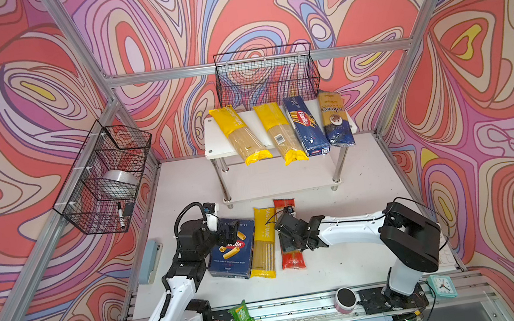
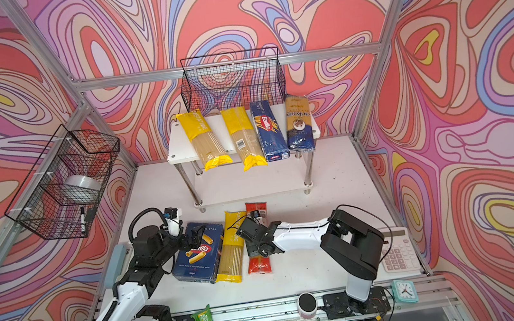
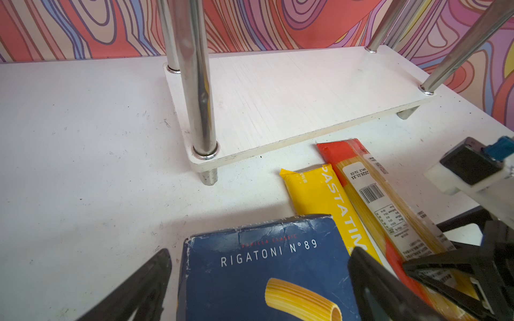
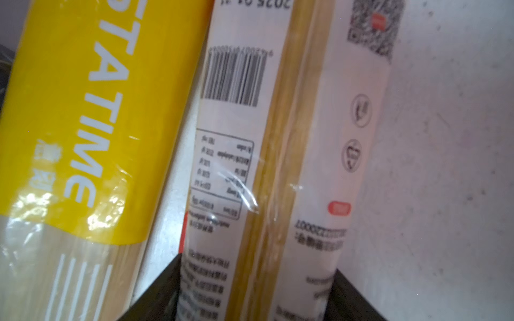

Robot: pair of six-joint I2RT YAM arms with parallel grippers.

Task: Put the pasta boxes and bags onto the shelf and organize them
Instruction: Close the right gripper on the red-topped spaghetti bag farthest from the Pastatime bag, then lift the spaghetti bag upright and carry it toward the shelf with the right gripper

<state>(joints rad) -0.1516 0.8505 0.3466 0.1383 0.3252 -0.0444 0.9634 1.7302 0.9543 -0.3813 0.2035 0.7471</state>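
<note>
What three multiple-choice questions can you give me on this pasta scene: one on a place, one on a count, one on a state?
1. Where does the red-ended bag lie? A top board; B table, in front of the shelf; C lower board.
2. How many packs lie on the top board? A two; B six; C four.
3. The lower board is: A bare; B half filled; C packed.
Answers: B, it lies flat on the table; C, two yellow-ended bags, the spaghetti box and the dark blue bag; A, nothing rests on it.
</note>
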